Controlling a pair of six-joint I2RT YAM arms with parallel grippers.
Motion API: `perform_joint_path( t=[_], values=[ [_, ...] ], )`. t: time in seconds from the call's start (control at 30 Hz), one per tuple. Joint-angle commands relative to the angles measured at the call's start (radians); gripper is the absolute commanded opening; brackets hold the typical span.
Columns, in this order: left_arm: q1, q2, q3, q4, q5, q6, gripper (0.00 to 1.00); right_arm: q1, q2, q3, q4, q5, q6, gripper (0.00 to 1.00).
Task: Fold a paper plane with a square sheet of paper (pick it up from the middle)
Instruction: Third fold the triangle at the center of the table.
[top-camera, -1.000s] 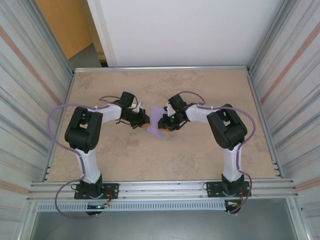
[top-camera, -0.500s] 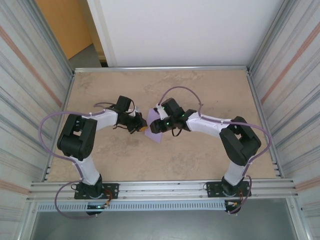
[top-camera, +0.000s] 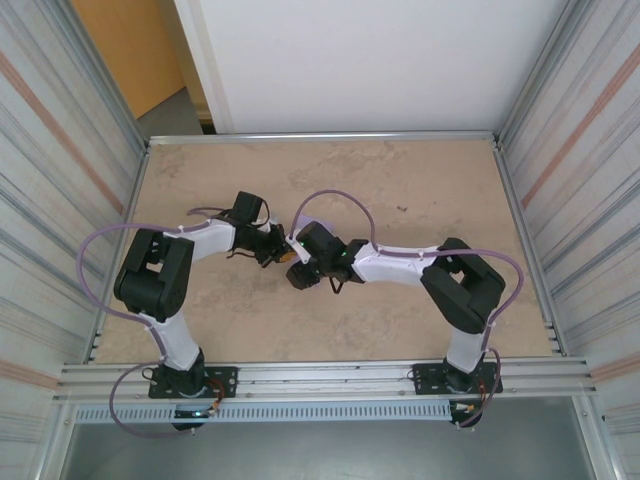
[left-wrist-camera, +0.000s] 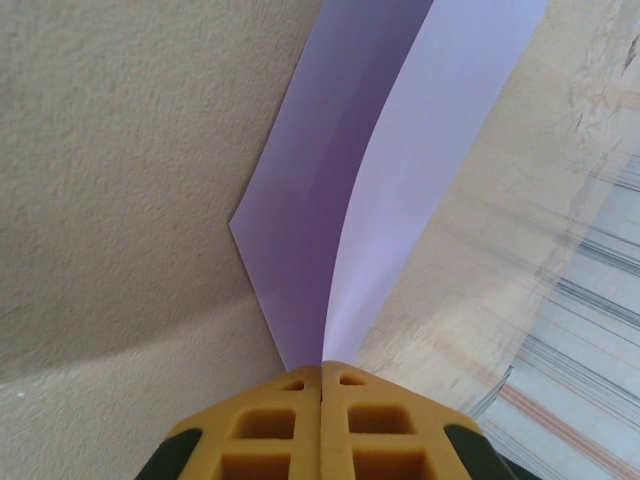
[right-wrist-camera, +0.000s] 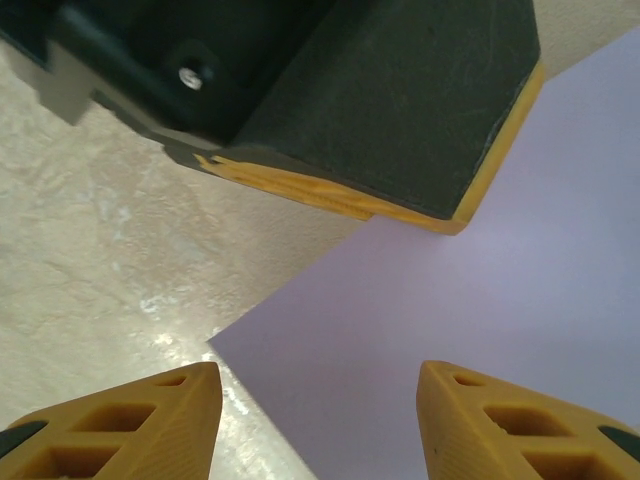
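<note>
The square sheet of paper (left-wrist-camera: 310, 220) is lavender and bent along a centre crease, its darker half lying toward the tabletop and its lighter half (left-wrist-camera: 440, 130) rising. My left gripper (left-wrist-camera: 322, 368) is shut on the paper's near edge at the crease. In the right wrist view the paper (right-wrist-camera: 470, 320) lies flat below my right gripper (right-wrist-camera: 318, 385), which is open with the sheet's corner between its fingers. The left gripper's black and yellow finger (right-wrist-camera: 380, 90) sits just beyond. From above, the left gripper (top-camera: 287, 253) and right gripper (top-camera: 300, 276) meet mid-table, and the right wrist covers the paper.
The beige tabletop (top-camera: 400, 180) stretches bare behind and to both sides of the arms. Striped walls (top-camera: 570, 200) close in left and right, and an aluminium rail (top-camera: 320, 378) runs along the near edge. Purple cables (top-camera: 330, 200) loop over both arms.
My right arm has swung left and nearer, its wrist now covering the paper that showed from above. The left arm shifted slightly left a second ago, then held still.
</note>
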Motion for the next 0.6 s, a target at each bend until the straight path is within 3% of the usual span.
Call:
perform_joint_path(
  t=[0.0,0.37,0.57],
  values=[
    [-0.009,-0.011,-0.012,0.019,0.022,-0.020,0.04,0.007,0.020,-0.012,0.027,0.060,-0.036,0.54],
    [-0.007,0.003,-0.015,0.016,0.014,-0.012,0.04,0.003,-0.059,-0.081,0.076,0.136,-0.038,0.46],
    [-0.009,0.009,-0.010,0.008,0.011,-0.006,0.04,0.001,-0.076,-0.084,0.074,0.118,-0.035,0.40]
  ],
)
